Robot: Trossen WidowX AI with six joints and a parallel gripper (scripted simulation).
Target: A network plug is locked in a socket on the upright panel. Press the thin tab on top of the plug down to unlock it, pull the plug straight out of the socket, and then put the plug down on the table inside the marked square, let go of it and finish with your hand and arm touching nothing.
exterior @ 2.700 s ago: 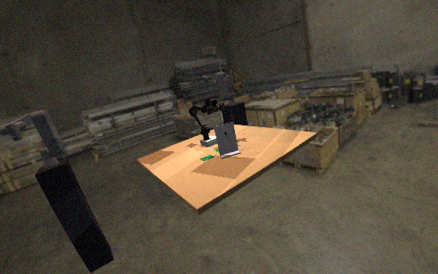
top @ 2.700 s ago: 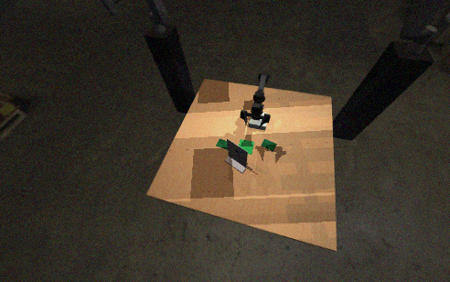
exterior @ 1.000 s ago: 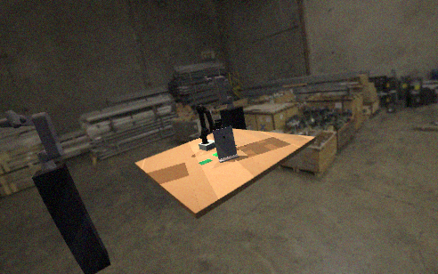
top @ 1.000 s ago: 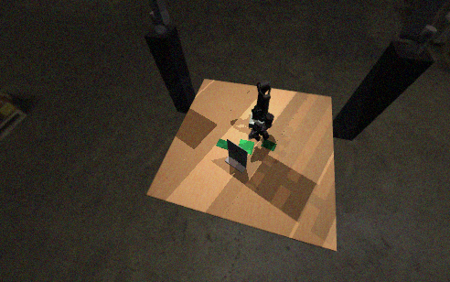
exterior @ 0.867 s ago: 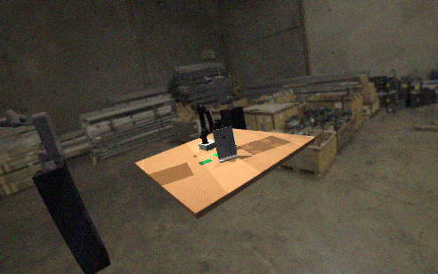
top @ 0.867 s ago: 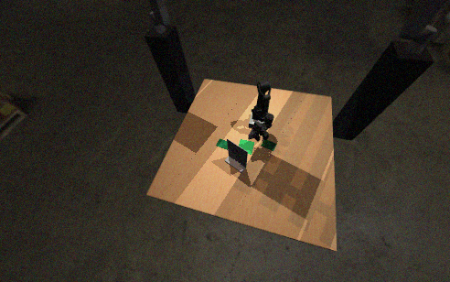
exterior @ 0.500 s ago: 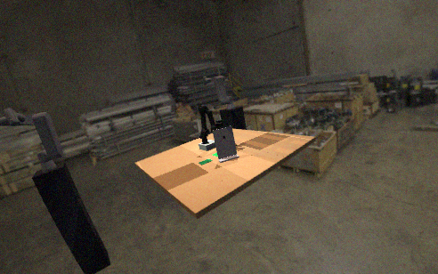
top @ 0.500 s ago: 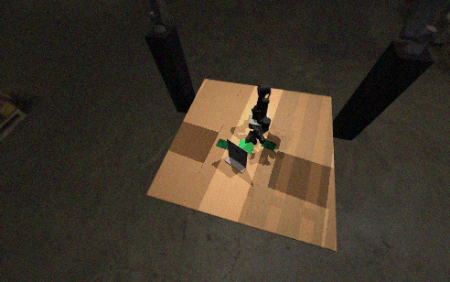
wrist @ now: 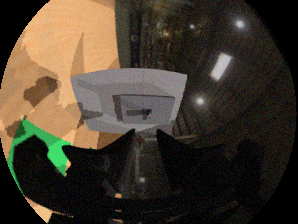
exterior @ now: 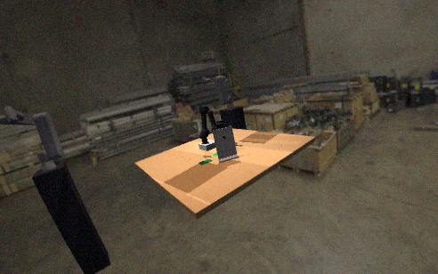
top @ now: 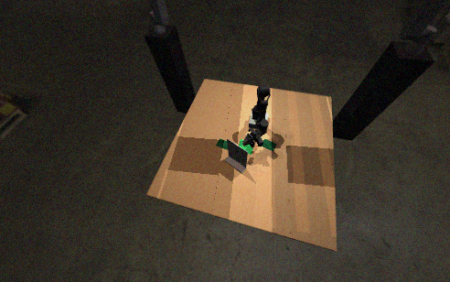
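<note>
While hand (wrist: pixel 145 141) hangs before grey upright panel (wrist: pixel 129 99), fingers partly closed, gripping nothing, plug (wrist: pixel 139 113) sits in socket, blurred; tab indistinct. Green marked square (top: pixel 270 145) mostly hidden under arm on counter (top: pixel 293 215).

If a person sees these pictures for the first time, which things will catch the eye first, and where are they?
The bright orange-brown table stands out from the dark floor around it. Near its middle stands the grey upright panel, with vivid green patches of the marked square beside it. The black arm reaches down toward the panel, and in the wrist view its gripper sits narrowed just in front of the socket, gripping nothing.
</note>
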